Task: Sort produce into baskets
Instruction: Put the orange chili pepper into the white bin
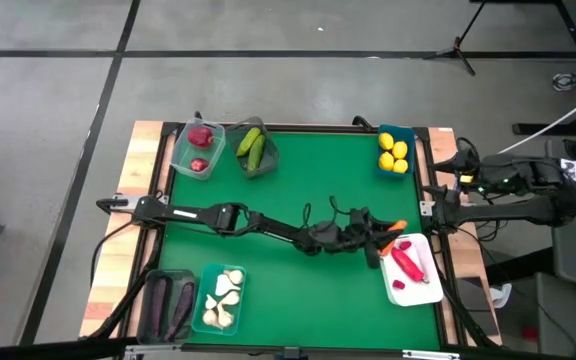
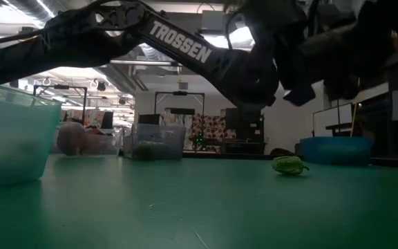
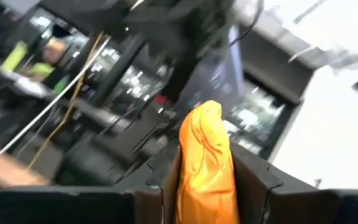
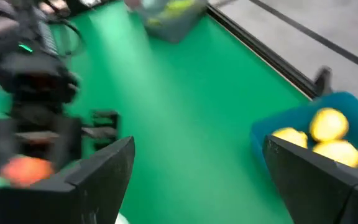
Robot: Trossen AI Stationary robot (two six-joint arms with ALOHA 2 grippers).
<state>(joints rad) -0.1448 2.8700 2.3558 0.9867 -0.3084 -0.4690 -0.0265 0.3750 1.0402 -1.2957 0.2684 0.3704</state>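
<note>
An orange carrot (image 3: 207,155) stands between the fingers of my left gripper (image 3: 207,193), which is shut on it. In the high view this gripper (image 1: 382,234) reaches across the green mat to the far left corner of the flat white tray (image 1: 423,292), where red peppers (image 1: 408,262) lie. My right gripper (image 4: 197,174) stands open at the table's right edge (image 1: 440,203), with nothing between its fingers. It looks over the mat toward the blue tub of lemons (image 4: 325,134). My left gripper pinches the carrot's thick lower part (image 3: 205,186) between its two fingers (image 3: 160,190). The carrot lies slantwise across the fingers, and its rounded end (image 3: 209,111) sticks out past their tips. In the high view the carrot (image 1: 397,225) is clear of the mat, beside the tray.
Along the far edge stand a clear tub of red fruits (image 1: 199,147), a grey tub of cucumbers (image 1: 253,150) and the blue tub of lemons (image 1: 393,152). At the near left stand a dark tub of eggplants (image 1: 168,303) and a tub of garlic (image 1: 222,298). A small green piece (image 2: 289,164) lies on the mat.
</note>
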